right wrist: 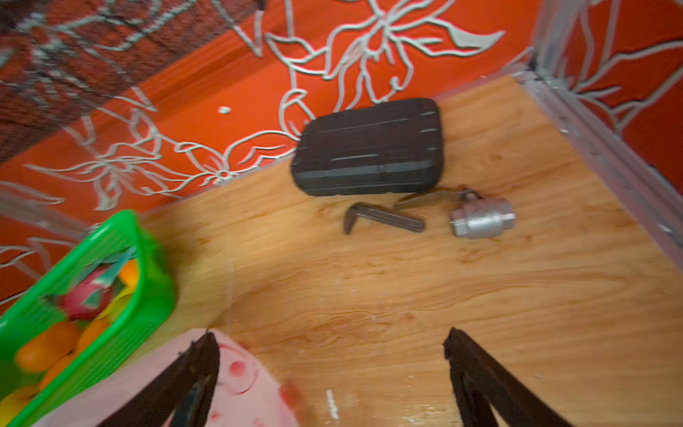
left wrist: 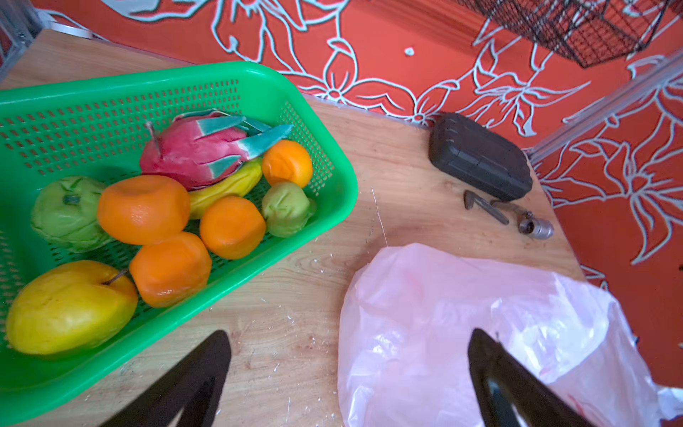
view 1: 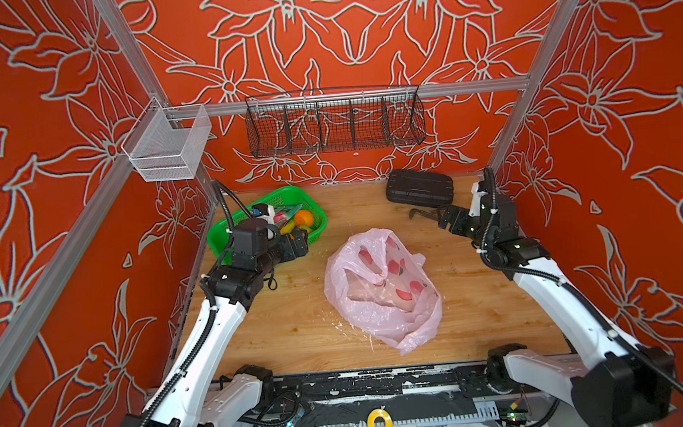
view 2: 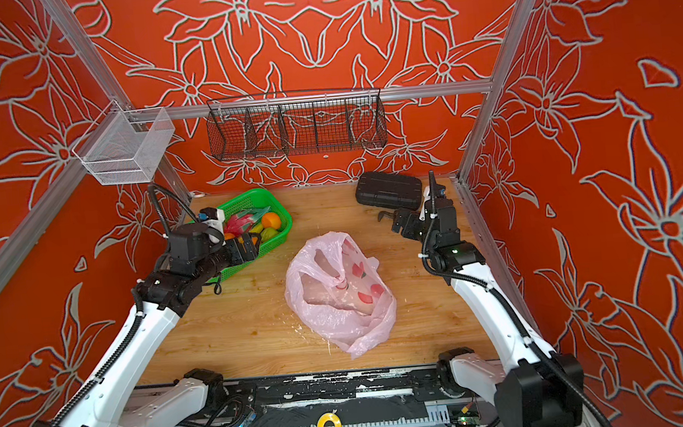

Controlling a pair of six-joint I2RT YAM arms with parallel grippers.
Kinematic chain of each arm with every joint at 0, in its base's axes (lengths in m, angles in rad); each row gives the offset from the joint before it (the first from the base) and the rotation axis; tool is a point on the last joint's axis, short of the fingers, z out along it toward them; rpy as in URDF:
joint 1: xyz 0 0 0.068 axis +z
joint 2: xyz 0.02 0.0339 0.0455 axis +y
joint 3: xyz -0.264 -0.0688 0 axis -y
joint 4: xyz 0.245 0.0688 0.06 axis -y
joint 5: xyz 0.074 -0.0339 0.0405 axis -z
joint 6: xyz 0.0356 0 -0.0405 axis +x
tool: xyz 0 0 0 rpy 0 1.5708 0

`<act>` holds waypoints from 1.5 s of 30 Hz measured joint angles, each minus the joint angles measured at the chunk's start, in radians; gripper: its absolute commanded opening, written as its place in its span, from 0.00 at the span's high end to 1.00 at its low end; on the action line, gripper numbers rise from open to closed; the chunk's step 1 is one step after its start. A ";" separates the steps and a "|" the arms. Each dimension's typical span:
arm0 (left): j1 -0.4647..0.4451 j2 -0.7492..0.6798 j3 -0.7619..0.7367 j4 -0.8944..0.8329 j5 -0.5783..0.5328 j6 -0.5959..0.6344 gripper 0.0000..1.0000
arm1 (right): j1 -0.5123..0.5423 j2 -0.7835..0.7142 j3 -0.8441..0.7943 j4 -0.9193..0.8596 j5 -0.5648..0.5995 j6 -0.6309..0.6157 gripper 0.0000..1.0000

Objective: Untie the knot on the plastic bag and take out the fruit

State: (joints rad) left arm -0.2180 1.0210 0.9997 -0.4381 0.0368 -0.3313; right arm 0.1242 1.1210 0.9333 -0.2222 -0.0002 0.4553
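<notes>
Fruit (left wrist: 144,209) sat in the green basket (left wrist: 221,70), back left of the desk (view 1: 257,333). Left hand (left wrist: 349,332) at the basket's near corner — fingers apart, empty. Plastic bag (view 1: 384,303) lay crumpled mid-desk, untouched. Right hand (right wrist: 331,332) beyond it — fingers apart, empty, near a black case (view 1: 419,187).

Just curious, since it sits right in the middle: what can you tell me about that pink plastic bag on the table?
The plastic bag is thin, translucent pale pink film printed with red fruit, heavily crinkled. It lies slumped near the middle of the wooden table, a handle strap draped across it, close to the green basket but apart from it.
</notes>
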 measured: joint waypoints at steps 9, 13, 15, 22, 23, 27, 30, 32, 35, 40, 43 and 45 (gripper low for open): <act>-0.070 0.055 -0.261 0.090 -0.196 0.101 0.02 | -0.132 0.122 -0.167 0.076 0.169 -0.076 0.06; -0.070 0.054 -0.385 0.199 -0.290 0.180 0.01 | -0.133 0.211 -0.233 0.189 0.206 -0.135 0.06; -0.062 0.055 -0.436 0.259 -0.312 0.221 0.01 | -0.129 0.257 -0.277 0.263 0.212 -0.172 0.05; 0.063 0.126 -0.536 0.483 -0.251 0.269 0.02 | -0.065 0.285 -0.425 0.536 0.260 -0.321 0.03; 0.073 0.145 -0.539 0.508 -0.242 0.274 0.02 | -0.054 0.275 -0.469 0.627 0.265 -0.340 0.03; 0.085 0.201 -0.536 0.604 -0.216 0.311 0.02 | -0.045 0.265 -0.579 0.800 0.272 -0.380 0.03; 0.088 0.228 -0.542 0.673 -0.206 0.350 0.02 | -0.045 0.295 -0.629 0.943 0.269 -0.405 0.03; 0.101 0.250 -0.549 0.724 -0.199 0.364 0.02 | -0.045 0.298 -0.632 0.959 0.264 -0.415 0.03; 0.134 0.266 -0.555 0.763 -0.187 0.365 0.02 | -0.045 0.300 -0.631 1.009 0.264 -0.422 0.03; 0.216 0.318 -0.615 0.901 -0.138 0.344 0.03 | -0.045 0.299 -0.631 1.020 0.264 -0.423 0.03; 0.225 0.330 -0.612 0.895 -0.125 0.332 0.03 | -0.045 0.299 -0.631 1.020 0.263 -0.424 0.03; 0.227 0.330 -0.603 0.897 -0.116 0.330 0.03 | -0.045 0.299 -0.631 1.020 0.263 -0.424 0.03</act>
State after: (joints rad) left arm 0.0093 1.3514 0.3962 0.4591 -0.0792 -0.0017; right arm 0.0792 1.4197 0.3023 0.7982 0.2630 0.0311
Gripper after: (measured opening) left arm 0.976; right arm 0.970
